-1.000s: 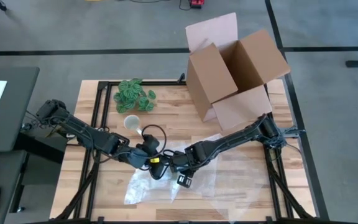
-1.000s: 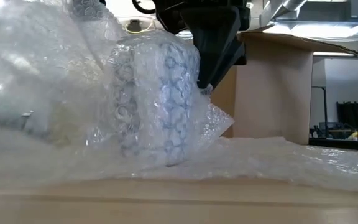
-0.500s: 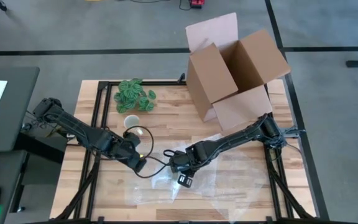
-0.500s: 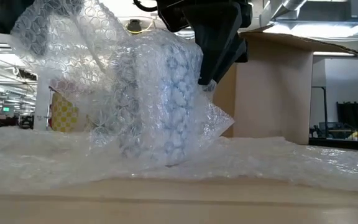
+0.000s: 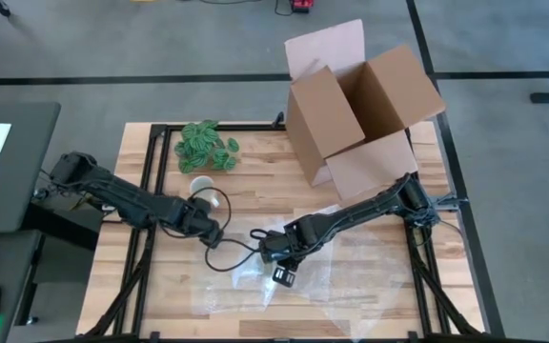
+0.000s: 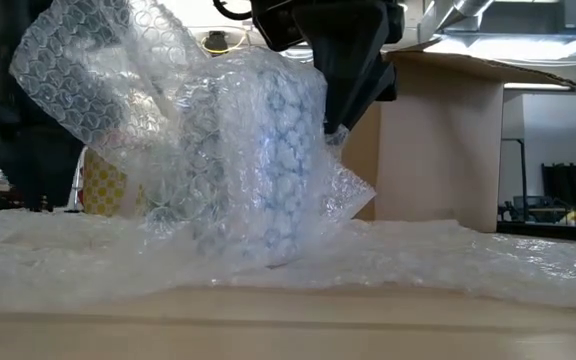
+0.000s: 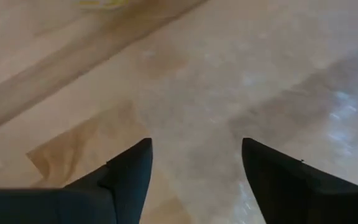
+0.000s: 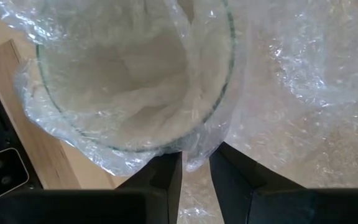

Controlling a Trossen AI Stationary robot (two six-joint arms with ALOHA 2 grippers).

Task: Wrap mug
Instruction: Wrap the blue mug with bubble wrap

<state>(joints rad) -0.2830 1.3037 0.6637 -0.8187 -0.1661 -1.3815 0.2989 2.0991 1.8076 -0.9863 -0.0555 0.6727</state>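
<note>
The mug (image 6: 268, 160) stands upright on the table inside clear bubble wrap (image 5: 351, 276), which also lies spread over the near half of the table. In the right wrist view I look down into the mug's round rim (image 8: 227, 68), lined with wrap. My right gripper (image 8: 194, 158) is above it, shut on the wrap at the rim. A loose flap (image 6: 78, 70) stands up on one side of the mug. My left gripper (image 7: 194, 146) is open over the flat wrap, left of the mug (image 5: 210, 232), holding nothing. My right gripper pinches the bubble wrap at the mug's rim (image 8: 194, 146) between its two fingers, coming slanting down from above (image 6: 330, 130). Whether the mug's wall is also between the fingers, I cannot tell. The mug stands upright with its base on the wrap.
An open cardboard box (image 5: 360, 114) stands at the far right of the table. A heap of green pieces (image 5: 205, 148) and a small white round thing (image 5: 201, 188) lie at the far left. A black cable (image 5: 229, 255) loops between the two grippers.
My left gripper has opened, let go of the bubble wrap flap and drawn back toward the table's left edge. The flap, which had been pulled over beside the mug, has sprung up and now stands loose next to it. The mug has stayed in place.
</note>
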